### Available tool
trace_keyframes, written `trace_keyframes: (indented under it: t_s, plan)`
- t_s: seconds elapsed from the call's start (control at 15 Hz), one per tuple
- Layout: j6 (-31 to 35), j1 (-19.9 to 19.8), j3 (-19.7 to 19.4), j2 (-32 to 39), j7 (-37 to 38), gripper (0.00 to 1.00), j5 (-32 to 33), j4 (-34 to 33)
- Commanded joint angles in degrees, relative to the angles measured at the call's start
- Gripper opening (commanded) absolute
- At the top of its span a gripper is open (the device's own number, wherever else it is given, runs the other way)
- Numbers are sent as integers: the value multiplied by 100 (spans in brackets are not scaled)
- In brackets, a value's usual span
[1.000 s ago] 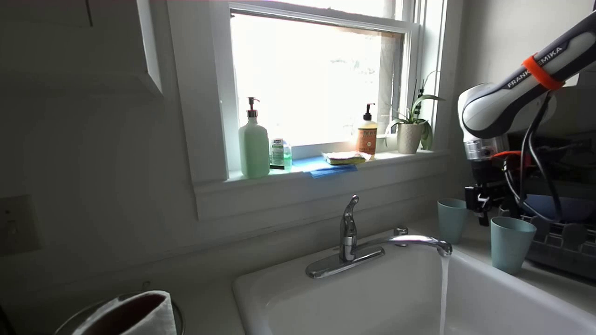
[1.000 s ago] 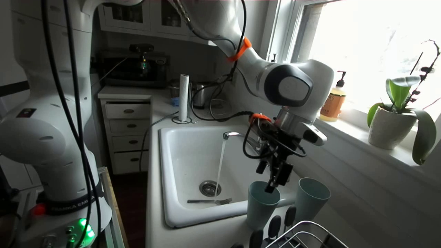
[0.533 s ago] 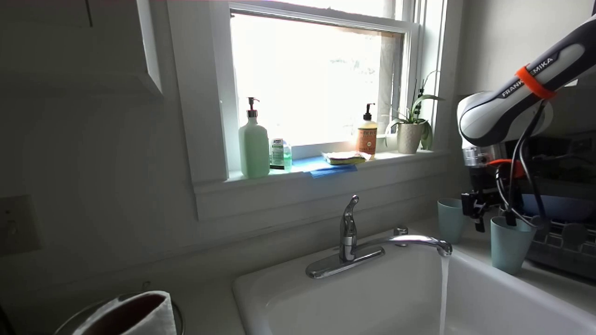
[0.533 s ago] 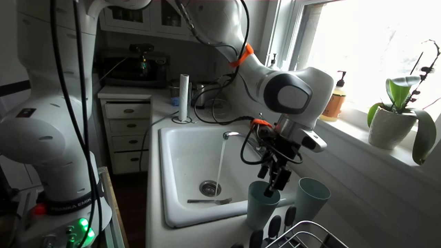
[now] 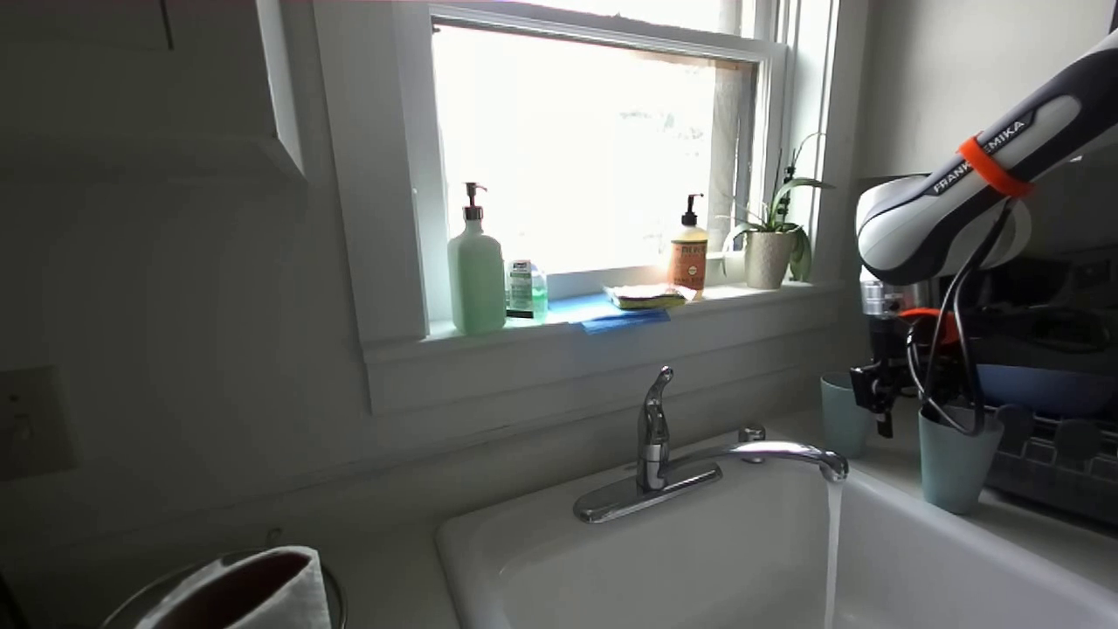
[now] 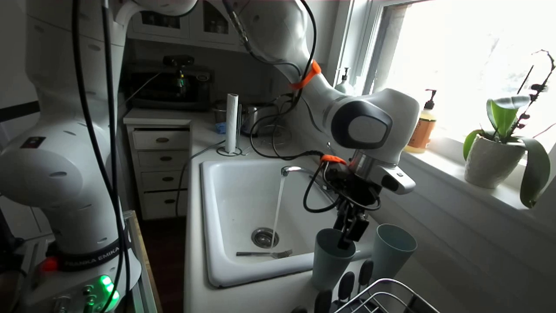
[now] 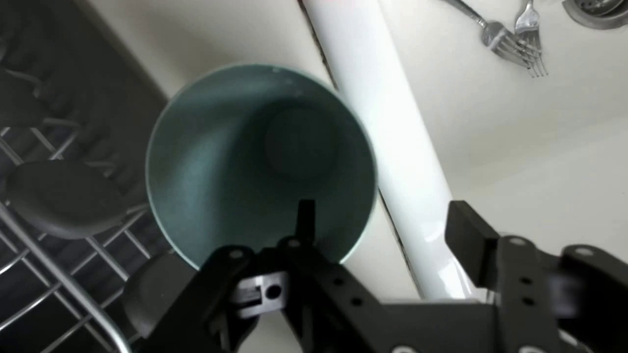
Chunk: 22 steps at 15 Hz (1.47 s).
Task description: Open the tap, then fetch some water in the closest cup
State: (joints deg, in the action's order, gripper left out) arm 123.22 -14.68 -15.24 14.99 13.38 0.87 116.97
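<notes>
The chrome tap (image 5: 653, 445) has its lever upright; its spout (image 6: 295, 168) runs. A thin stream of water (image 6: 278, 213) falls into the sink, also in an exterior view (image 5: 832, 550). The pale blue-green cup (image 6: 328, 269) stands on the counter beside the sink rim, also in an exterior view (image 5: 956, 472). The wrist view looks down into its empty-looking inside (image 7: 255, 147). My gripper (image 7: 382, 220) is open, pointing down. One finger reaches into the cup's mouth; the other is outside, on the sink side. Contact with the cup wall cannot be told.
A second cup (image 6: 393, 254) stands close by, nearer the window wall. A dish rack (image 6: 386, 282) with dark rounded holders borders the cup. The white sink (image 6: 206, 226) holds forks (image 7: 510, 44). Bottles and a potted plant (image 6: 495, 161) line the sill.
My gripper has moved down, bringing one finger into the cup's mouth. The cup's rim has shifted very slightly. The water keeps running.
</notes>
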Motion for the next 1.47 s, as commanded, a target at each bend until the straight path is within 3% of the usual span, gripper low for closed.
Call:
trace_keyframes:
  t_s: [0.0,0.27,0.4,0.93,1.2,1.4]
  plan:
    - [103,61,-14,77,254,39,-35,72]
    - [52,131,-10,95,413,11,10,80]
    - [25,170,-5,66,483,1,25,86]
    - [-377,253,94,-403,762,1,-275,189]
    - [-466,393,210,-607,1286,1,-593,287]
    - [-164,557,276,-667,2045,1,-774,467]
